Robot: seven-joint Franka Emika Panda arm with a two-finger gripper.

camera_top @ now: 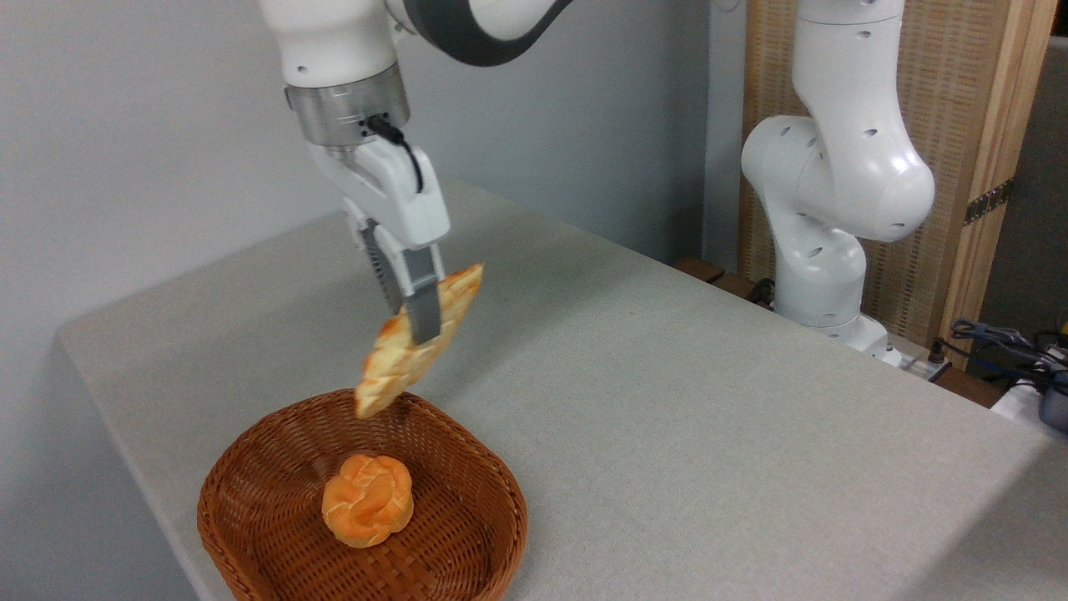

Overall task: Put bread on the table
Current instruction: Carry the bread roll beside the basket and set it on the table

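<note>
The bread (392,367), a long braided golden-tan loaf, hangs tilted in the air with its lower end over the far rim of the wicker basket. My gripper (415,321) is shut on the loaf's middle, one grey finger (424,310) crossing its front. The loaf's upper end points up and to the right. Below and around lies the table (709,392), covered in light grey-beige cloth.
A brown wicker basket (250,534) sits at the table's front left with a round orange knotted bun (368,500) inside. A second white arm (826,217) stands at the back right, with cables (1001,338) beside it.
</note>
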